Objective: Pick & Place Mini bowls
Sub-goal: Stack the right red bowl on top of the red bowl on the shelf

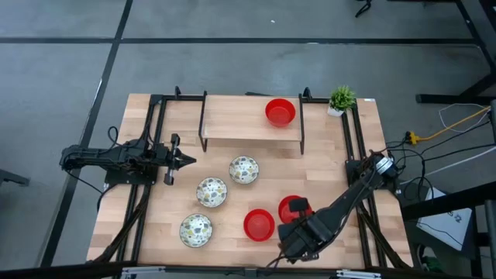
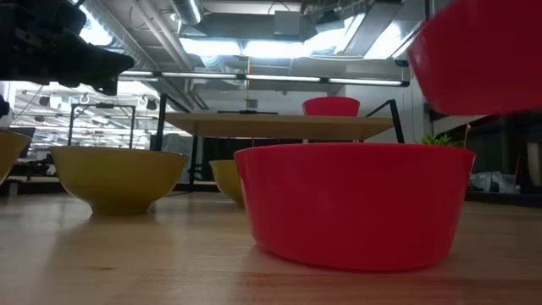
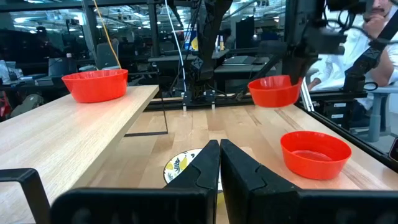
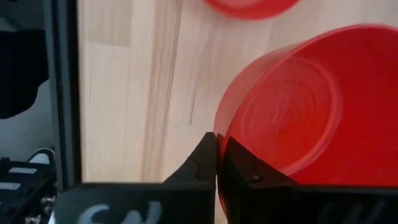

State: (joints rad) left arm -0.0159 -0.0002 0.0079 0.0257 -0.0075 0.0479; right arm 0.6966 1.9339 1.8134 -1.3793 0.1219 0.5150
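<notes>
My right gripper (image 4: 217, 155) is shut on a plain red mini bowl (image 4: 298, 106) near the table's near right corner, and the low view shows this bowl (image 2: 483, 51) up in the air. A second red bowl (image 1: 259, 225) rests on its base on the table just left of it. A third red bowl (image 1: 280, 111) stands on the raised wooden shelf. Three cream floral bowls (image 1: 243, 170) (image 1: 211, 192) (image 1: 196, 230) sit on the table. My left gripper (image 1: 182, 160) waits shut at the left side, above the table. My right gripper pinches the red bowl's rim (image 4: 225, 134) on the side toward the table's near edge, one finger outside the wall and one finger (image 4: 245, 171) inside. It points nearly straight down. The bowl (image 3: 273, 91) is lifted clear of the table, roughly upright.
A raised wooden shelf (image 1: 252, 132) on black legs spans the far middle of the table. A small green potted plant (image 1: 341, 99) stands at the far right corner. Black frame rails (image 1: 147, 155) run along both sides. Two red bowls are between the cream bowls and the right rail.
</notes>
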